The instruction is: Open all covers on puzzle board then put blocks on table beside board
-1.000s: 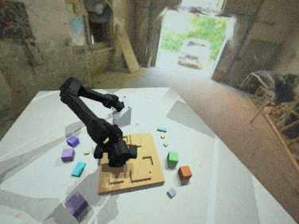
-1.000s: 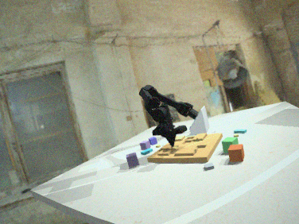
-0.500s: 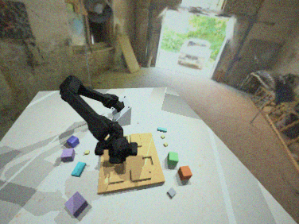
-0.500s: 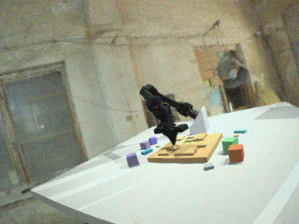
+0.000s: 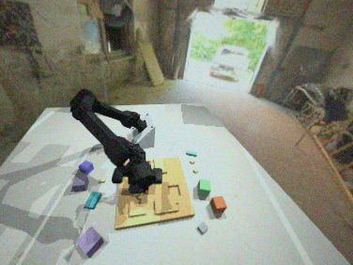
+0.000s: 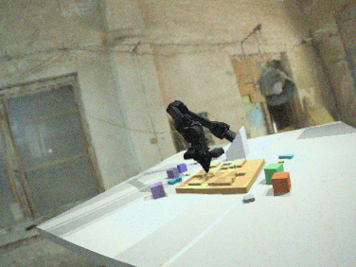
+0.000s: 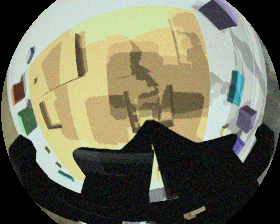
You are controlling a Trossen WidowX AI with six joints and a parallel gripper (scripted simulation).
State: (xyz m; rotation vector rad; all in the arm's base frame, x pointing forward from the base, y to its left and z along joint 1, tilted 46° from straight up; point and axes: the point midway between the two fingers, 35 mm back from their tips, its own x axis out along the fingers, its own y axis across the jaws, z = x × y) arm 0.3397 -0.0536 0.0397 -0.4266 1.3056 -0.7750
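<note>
The wooden puzzle board [image 5: 186,194] [image 6: 256,169] [image 7: 145,22] lies flat, with wood-coloured covers and tracks on it. One cover [image 5: 166,205] is near the front edge in the top view. My gripper [image 5: 138,191] [image 6: 206,171] [image 7: 149,123] is shut and empty, its tips low over the board's left half in the top view. It hides part of the board; whether the tips touch it I cannot tell. A green block [image 5: 204,188] [image 6: 274,172] [image 7: 27,120] and an orange block [image 5: 218,205] [image 6: 281,183] [image 7: 18,92] stand on the table, clear of the board.
Left of the board in the top view lie a large purple block [image 5: 90,241] [image 6: 157,189], two smaller purple blocks and a teal piece [image 5: 93,200] [image 7: 236,87]. A small grey piece [image 5: 202,227] [image 6: 248,198] lies front right. A pale upright wedge [image 6: 238,146] stands behind the board.
</note>
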